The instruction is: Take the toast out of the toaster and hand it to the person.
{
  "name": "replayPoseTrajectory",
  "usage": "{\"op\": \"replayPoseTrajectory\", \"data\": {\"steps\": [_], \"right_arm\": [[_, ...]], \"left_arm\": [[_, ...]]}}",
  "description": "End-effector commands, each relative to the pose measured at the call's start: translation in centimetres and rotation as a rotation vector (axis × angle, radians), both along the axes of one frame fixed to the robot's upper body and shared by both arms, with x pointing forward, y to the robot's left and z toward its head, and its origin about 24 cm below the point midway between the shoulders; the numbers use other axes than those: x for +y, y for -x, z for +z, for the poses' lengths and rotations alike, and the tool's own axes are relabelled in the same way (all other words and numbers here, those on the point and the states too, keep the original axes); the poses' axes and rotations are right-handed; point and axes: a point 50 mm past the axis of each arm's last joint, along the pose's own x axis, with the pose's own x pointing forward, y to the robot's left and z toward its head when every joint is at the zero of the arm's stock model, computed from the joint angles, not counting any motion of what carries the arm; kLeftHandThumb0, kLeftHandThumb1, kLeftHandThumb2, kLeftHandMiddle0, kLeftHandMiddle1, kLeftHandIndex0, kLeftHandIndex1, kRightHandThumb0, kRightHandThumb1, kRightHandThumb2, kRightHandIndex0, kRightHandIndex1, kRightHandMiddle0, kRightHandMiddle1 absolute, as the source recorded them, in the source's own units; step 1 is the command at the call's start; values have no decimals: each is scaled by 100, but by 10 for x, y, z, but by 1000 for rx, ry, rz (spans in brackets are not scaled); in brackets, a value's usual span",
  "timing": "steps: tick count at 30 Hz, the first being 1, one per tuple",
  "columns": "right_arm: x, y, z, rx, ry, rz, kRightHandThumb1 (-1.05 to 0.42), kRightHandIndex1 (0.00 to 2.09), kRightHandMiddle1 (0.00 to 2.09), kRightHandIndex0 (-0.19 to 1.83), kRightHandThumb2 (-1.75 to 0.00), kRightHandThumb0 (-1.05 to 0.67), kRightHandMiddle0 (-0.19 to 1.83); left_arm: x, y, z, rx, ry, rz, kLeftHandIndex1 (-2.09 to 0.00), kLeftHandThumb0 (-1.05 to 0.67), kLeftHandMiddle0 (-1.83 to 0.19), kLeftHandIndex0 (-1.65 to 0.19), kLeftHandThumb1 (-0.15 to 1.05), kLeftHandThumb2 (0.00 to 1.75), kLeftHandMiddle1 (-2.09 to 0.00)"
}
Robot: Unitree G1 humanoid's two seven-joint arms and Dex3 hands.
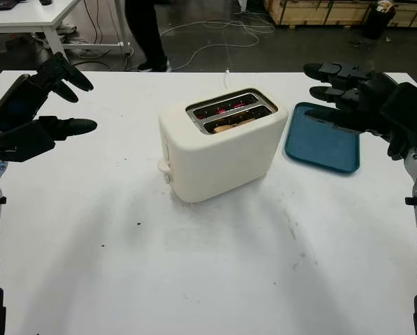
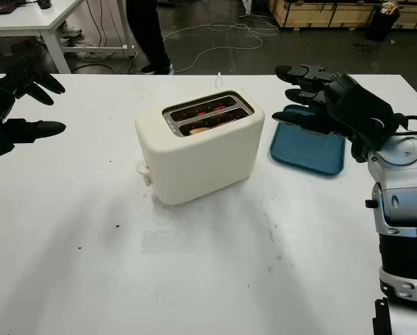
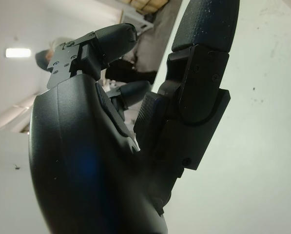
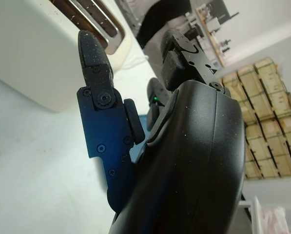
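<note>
In the left eye view, a cream toaster is sitting at the centre of the white worktop, its two slots facing up. The heating elements are glowing red in the slot farther from the camera, and the toast is sitting low in the nearer slot, only its pale top edge showing. A blue tray is lying on the worktop just right of the toaster. The left hand is hovering at the left edge of the frame, open and holding nothing, well apart from the toaster. The right hand is hovering at the upper right, above the tray's far side, also open and holding nothing. A person's dark trouser legs are standing on the floor beyond the worktop's far edge, at the top of the frame.

In the right eye view, the toaster is sitting slightly left of centre, with the tray to its right and the right hand above the tray.

In the left wrist view, the left hand's black shell and fingers are showing close up, with bare white worktop behind them.

In the right wrist view, the right hand's fingers are reaching toward the toaster, which is lying in the upper left of the frame, without touching it.
</note>
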Motion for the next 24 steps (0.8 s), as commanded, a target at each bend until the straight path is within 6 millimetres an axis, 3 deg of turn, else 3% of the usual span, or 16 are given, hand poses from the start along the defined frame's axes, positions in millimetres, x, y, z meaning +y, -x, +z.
{"op": "replayPoseTrajectory", "data": {"steps": [1, 24], "right_arm": [[1, 0, 2, -9, -9, 2, -92, 35, 1, 18, -4, -47, 34], [0, -1, 3, -14, -9, 15, -92, 36, 0, 16, -4, -49, 33]], "left_arm": [[1, 1, 1, -6, 21, 1, -157, -105, 0, 0, 92, 23, -169], [0, 1, 2, -14, 5, -1, -155, -105, 0, 0, 92, 23, -167]]}}
